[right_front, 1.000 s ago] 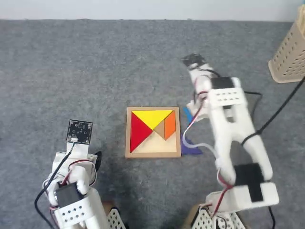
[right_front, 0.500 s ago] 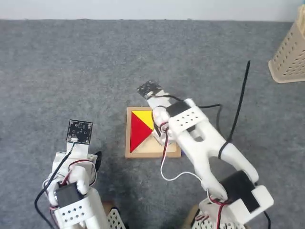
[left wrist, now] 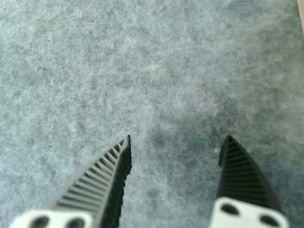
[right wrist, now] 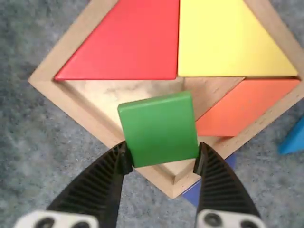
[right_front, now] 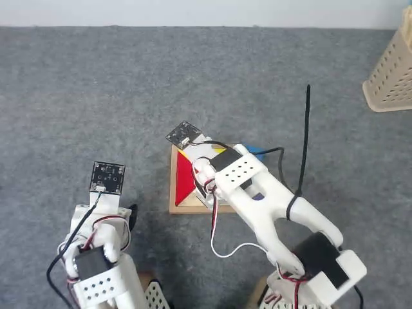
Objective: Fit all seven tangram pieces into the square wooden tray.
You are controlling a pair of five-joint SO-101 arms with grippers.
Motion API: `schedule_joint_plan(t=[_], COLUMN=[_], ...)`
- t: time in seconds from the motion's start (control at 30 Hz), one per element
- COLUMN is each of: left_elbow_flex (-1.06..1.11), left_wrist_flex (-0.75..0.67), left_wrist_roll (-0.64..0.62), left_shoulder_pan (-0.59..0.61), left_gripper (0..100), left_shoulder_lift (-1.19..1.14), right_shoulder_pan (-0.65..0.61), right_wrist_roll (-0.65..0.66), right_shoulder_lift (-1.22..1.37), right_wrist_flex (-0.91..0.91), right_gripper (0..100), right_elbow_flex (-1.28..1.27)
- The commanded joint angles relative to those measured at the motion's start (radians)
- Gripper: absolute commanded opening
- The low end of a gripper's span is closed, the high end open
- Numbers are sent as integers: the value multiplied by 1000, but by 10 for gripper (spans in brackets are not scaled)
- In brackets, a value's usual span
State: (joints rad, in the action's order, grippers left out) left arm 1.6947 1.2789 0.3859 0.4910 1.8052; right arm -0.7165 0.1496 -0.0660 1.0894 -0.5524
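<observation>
The square wooden tray (right wrist: 71, 102) holds a red triangle (right wrist: 133, 42), a yellow triangle (right wrist: 228, 42) and an orange parallelogram (right wrist: 242, 107). My right gripper (right wrist: 163, 152) is shut on a green square (right wrist: 159, 128), which hangs over the bare wood at the tray's near corner. In the high view the right arm (right_front: 244, 180) covers most of the tray (right_front: 172, 196), leaving the red triangle (right_front: 183, 177) showing. My left gripper (left wrist: 175, 152) stands open over bare carpet, near the left arm's base (right_front: 96, 264).
A light blue piece (right wrist: 292, 140) and a dark blue piece (right wrist: 199, 192) lie on the carpet just outside the tray's right side. A beige slotted basket (right_front: 393, 71) stands at the far right. Grey carpet spreads all around.
The right arm has swung left from the carpet beside the tray to above the tray. The left arm has stayed still.
</observation>
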Motion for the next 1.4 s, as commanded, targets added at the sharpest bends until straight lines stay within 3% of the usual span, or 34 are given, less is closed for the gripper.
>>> schedule_joint_plan(t=[0.0, 0.17, 0.37, 0.63, 0.7, 0.87, 1.0, 1.37], left_elbow_flex=[-8, -8, -8, -8, -8, -8, -8, -8], left_wrist_flex=[3, 3, 3, 3, 3, 3, 3, 3], left_wrist_roll=[9, 9, 9, 9, 9, 9, 9, 9], left_shoulder_pan=[5, 5, 5, 5, 5, 5, 5, 5], left_gripper=[280, 280, 280, 280, 280, 280, 280, 280], left_shoulder_lift=[15, 15, 15, 15, 15, 15, 15, 15], right_shoulder_pan=[-15, -15, -16, -12, -7, 30, 36, -7], right_wrist_roll=[-9, -11, -11, -11, -11, -6, -9, -26], right_shoulder_lift=[-61, -61, -61, -61, -62, -71, -61, 30], right_wrist_flex=[-18, -18, -16, -13, -15, -21, -56, -136], right_gripper=[138, 147, 260, 263, 227, 0, 49, 48], right_elbow_flex=[12, 12, 12, 12, 12, 15, -2, -5])
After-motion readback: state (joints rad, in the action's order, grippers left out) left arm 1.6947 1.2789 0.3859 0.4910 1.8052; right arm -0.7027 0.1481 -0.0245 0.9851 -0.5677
